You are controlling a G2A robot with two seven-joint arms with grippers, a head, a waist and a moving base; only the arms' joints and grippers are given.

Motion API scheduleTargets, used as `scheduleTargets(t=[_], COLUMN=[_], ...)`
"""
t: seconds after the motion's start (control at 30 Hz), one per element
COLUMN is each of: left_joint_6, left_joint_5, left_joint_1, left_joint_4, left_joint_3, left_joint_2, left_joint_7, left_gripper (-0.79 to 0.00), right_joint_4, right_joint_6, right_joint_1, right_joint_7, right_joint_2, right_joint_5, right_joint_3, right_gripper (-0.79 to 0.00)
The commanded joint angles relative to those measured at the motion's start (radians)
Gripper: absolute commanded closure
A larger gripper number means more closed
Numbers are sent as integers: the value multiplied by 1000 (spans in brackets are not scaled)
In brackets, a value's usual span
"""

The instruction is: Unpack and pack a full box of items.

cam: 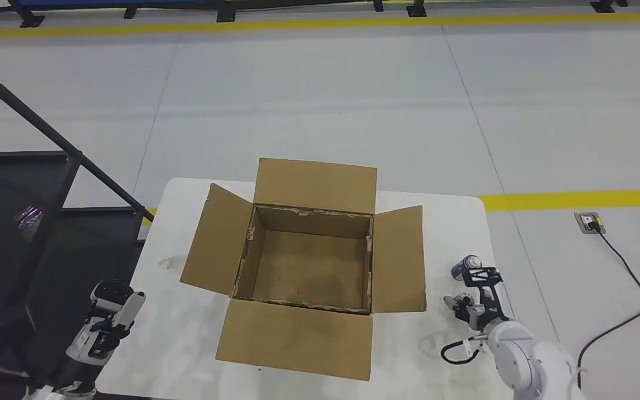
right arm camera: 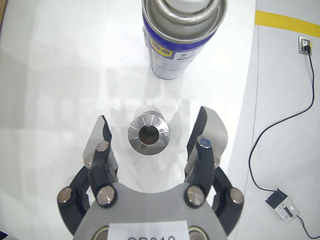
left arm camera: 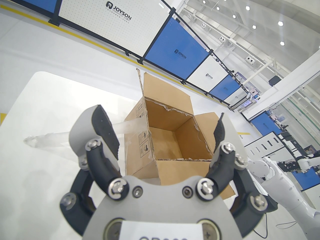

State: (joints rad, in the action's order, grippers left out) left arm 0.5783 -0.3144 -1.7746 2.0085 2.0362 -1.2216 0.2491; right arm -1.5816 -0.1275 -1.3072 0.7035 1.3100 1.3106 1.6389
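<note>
Right wrist view: your right gripper (right arm camera: pixel 153 116) low in frame, jaws wide, astride upright metal sleeve (right arm camera: pixel 149 136), not touching it; spray can (right arm camera: pixel 175 41) stands just beyond on table (right arm camera: pixel 62 63). Left wrist view: left gripper (left arm camera: pixel 160 116), jaws wide, holding nothing; open box (left arm camera: pixel 175 171) centre frame. Top view: you see box mid-table, flaps out, spray can right of it.
</note>
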Motion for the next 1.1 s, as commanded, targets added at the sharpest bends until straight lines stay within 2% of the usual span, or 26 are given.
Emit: scheduleTargets(t=[0.0, 0.07, 0.13, 0.17, 0.23, 0.33, 0.5, 0.6, 0.73, 0.9, 1.07], left_joint_6=[0, 0, 0, 0, 0, 0, 0, 0, 0, 0, 0], left_joint_5=[0, 0, 0, 0, 0, 0, 0, 0, 0, 0, 0], left_joint_1=[0, 0, 0, 0, 0, 0, 0, 0, 0, 0, 0], left_joint_4=[0, 0, 0, 0, 0, 0, 0, 0, 0, 0, 0], left_joint_3=[0, 0, 0, 0, 0, 0, 0, 0, 0, 0, 0], left_joint_2=[0, 0, 0, 0, 0, 0, 0, 0, 0, 0, 0], left_joint_7=[0, 0, 0, 0, 0, 0, 0, 0, 0, 0, 0], left_gripper=[-785, -785, -785, -785, -785, -785, -785, -785, -785, -785, -785], right_joint_4=[3, 2, -4, -14, -54, -207, -592, -768, -768, -767, -516], right_joint_6=[-5, -5, -5, -6, -7, -23, 62, 92, 64, -7, -47], right_joint_1=[-1, -2, -4, -10, -29, -96, -230, -259, -138, 88, 388], right_joint_7=[0, -1, -5, -10, -12, -15, 43, 85, 87, 289, 424], right_joint_2=[-1, -3, -4, -5, -6, -11, -14, -15, -18, -10, 24], right_joint_5=[-3, -3, -6, -10, -15, 13, 117, 209, 310, 355, 282], right_joint_3=[-2, -5, -3, -3, 0, 6, 30, 23, -54, -251, -503], right_gripper=[-311, -249, -102, 0, 0, 0, 0, 0, 0, 0, 0])
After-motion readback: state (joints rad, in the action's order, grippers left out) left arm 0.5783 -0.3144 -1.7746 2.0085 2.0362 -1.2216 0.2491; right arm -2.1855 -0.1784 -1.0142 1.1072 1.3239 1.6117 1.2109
